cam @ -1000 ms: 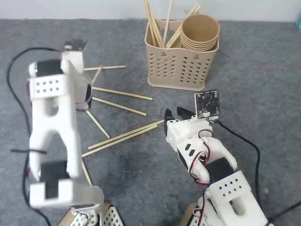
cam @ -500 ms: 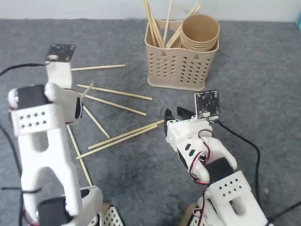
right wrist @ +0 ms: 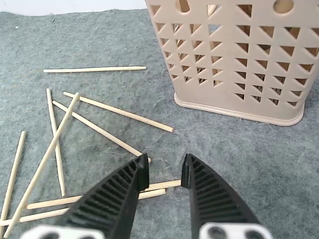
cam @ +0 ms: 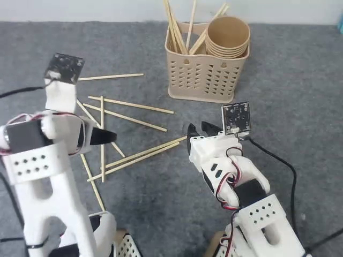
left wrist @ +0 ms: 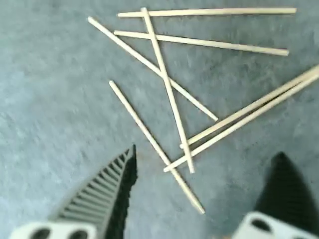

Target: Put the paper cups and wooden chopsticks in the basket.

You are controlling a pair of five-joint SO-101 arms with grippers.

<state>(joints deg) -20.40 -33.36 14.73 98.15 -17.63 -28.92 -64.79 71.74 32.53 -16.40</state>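
A beige basket [cam: 201, 80] at the far middle of the grey carpet holds a stack of paper cups [cam: 228, 35] and several upright chopsticks [cam: 174, 24]. More wooden chopsticks [cam: 128, 104] lie scattered on the carpet to its left. My left gripper [cam: 99, 138] hangs open over that scatter, and the left wrist view has its open gripper [left wrist: 204, 169] above crossed chopsticks [left wrist: 167, 84], holding nothing. My right gripper [cam: 201, 128] sits low in front of the basket [right wrist: 234, 59]. Its fingers [right wrist: 142, 172] are a little apart, over the ends of two chopsticks [right wrist: 162, 185].
The carpet [cam: 289, 91] is bare to the right of the basket. A black cable [cam: 278, 160] runs along the right arm. A pale wall edge [cam: 80, 10] borders the far side.
My left arm has swung back from the far left toward the near side and risen. One chopstick that was by its gripper now lies lengthwise across the others. The right arm has not moved.
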